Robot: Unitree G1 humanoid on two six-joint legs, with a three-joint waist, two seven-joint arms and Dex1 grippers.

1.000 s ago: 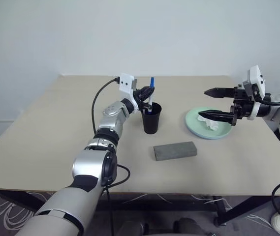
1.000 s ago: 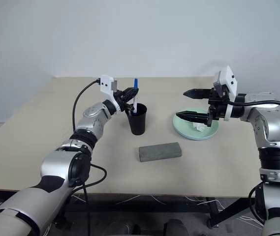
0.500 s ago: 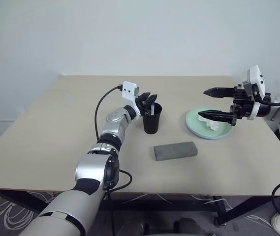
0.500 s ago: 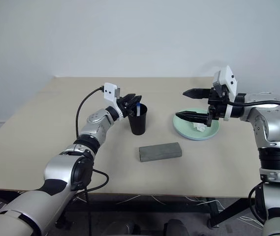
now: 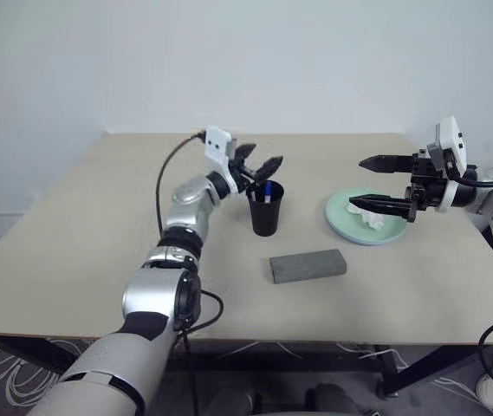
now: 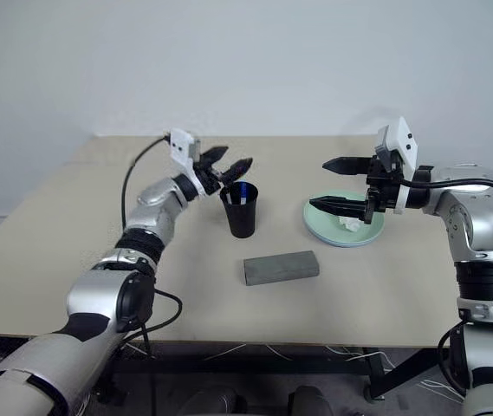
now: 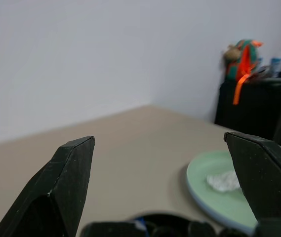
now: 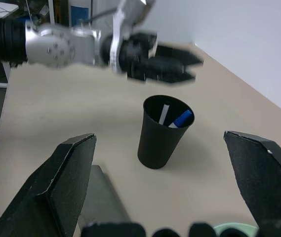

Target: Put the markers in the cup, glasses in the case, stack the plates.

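- My left tool [image 5: 262, 165] hangs spread just above the black cup [image 5: 266, 208], pinching nothing; the blue-capped marker [image 8: 182, 119] stands inside beside a white barrel, so I judge the markers done.
- My right tool [image 5: 383, 184] waits spread over the plates [image 5: 343, 222], tissue [image 5: 372, 220] on top.
- Grey case [image 5: 308, 265] lies shut on the counter [image 5: 99, 225].

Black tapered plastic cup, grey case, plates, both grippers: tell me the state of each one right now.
Black tapered plastic cup: upright, blue-capped marker inside.
Grey rectangular case: lid shut, flat on the table.
Mint green plate: stacked on the blue one, crumpled white tissue on top.
Left gripper: open above the cup.
Right gripper: open over the plate.
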